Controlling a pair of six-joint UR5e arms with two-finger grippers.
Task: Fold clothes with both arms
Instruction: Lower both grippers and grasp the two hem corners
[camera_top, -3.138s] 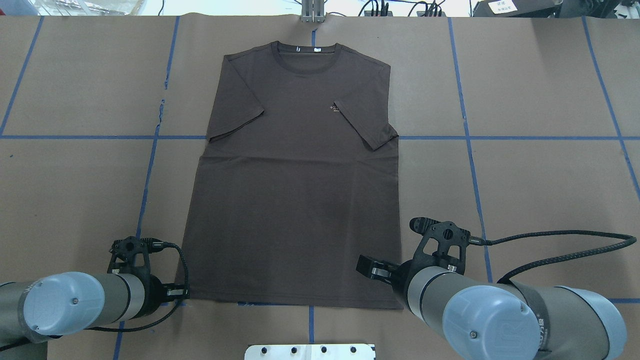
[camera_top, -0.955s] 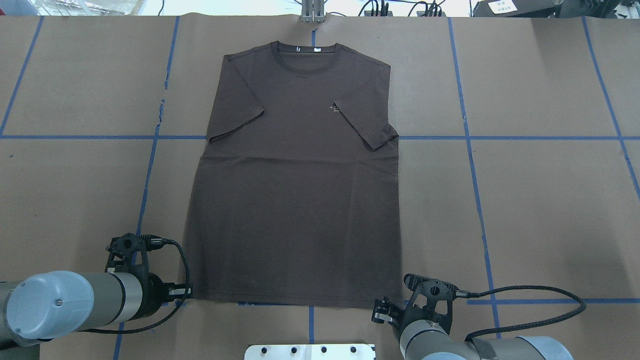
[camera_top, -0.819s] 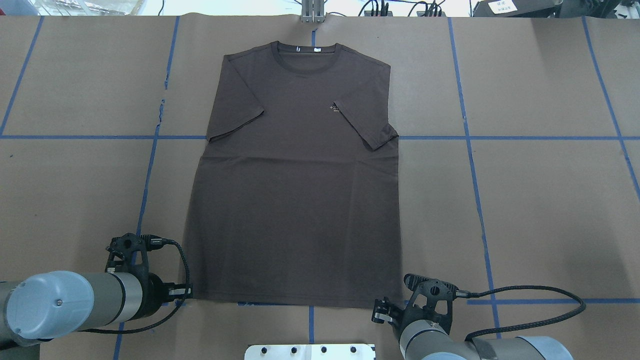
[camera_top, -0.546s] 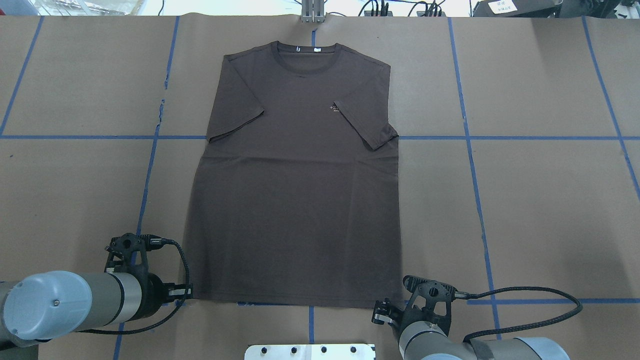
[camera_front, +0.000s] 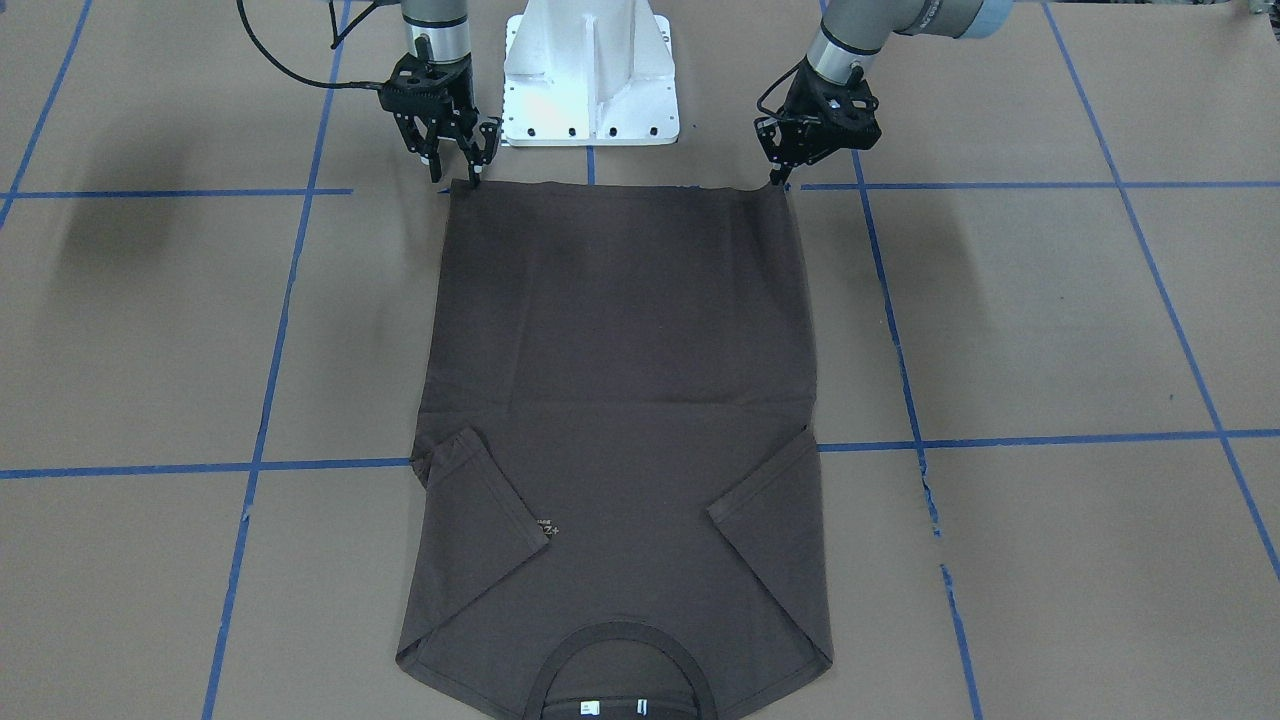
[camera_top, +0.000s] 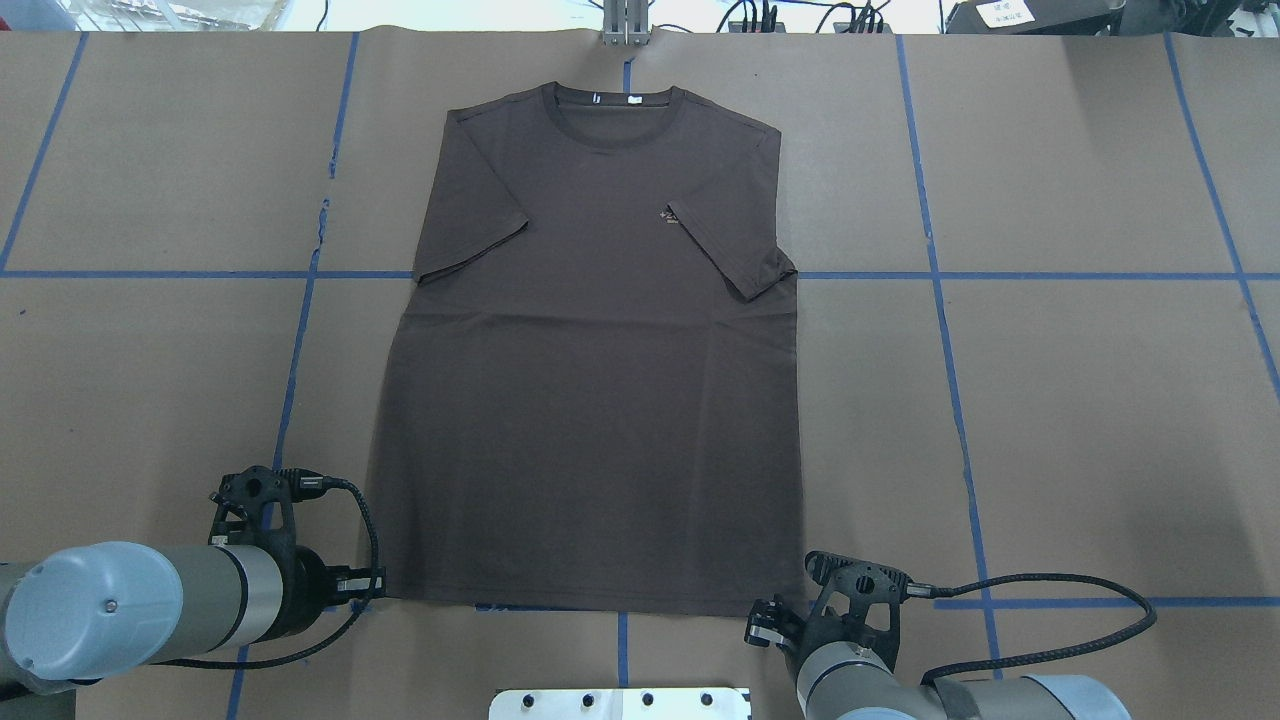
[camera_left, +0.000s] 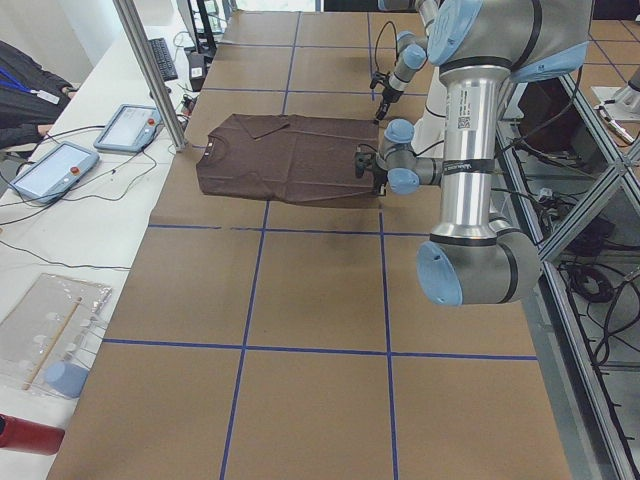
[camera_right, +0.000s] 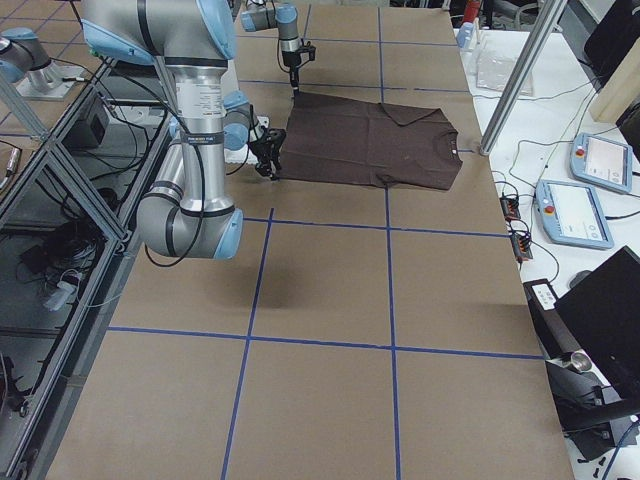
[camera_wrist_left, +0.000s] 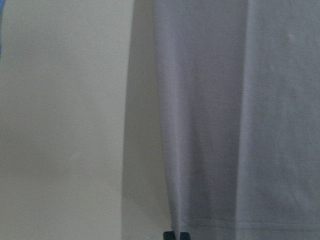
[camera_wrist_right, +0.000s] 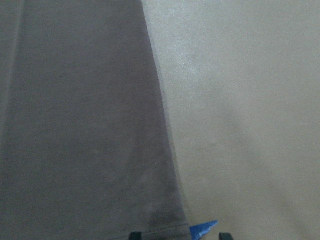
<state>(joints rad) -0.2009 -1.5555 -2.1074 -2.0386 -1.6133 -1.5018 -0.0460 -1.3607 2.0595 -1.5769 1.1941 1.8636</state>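
Note:
The dark grey-brown T-shirt (camera_top: 590, 400) lies flat on the brown table, collar at the far side, both sleeves folded in over the chest. My left gripper (camera_front: 776, 180) sits at the near hem corner on my left. In the left wrist view its tips (camera_wrist_left: 177, 235) are pressed together on the hem of the T-shirt (camera_wrist_left: 230, 125). At the other near hem corner my right gripper (camera_front: 457, 178) is open. In the right wrist view its fingers (camera_wrist_right: 135, 235) straddle the corner of the T-shirt (camera_wrist_right: 80, 125) over a scrap of blue tape.
The white pedestal base (camera_front: 590, 70) stands just behind the hem, between the arms. Blue tape lines (camera_top: 940, 275) grid the brown table cover. A metal post (camera_top: 625, 25) rises at the far edge, and tablets (camera_left: 130, 125) lie on the side table beyond it.
Since 3.1 s ago my right arm has drawn back and down to the near right hem corner, and the left hem corner has shifted slightly inward. In the last second almost nothing moved.

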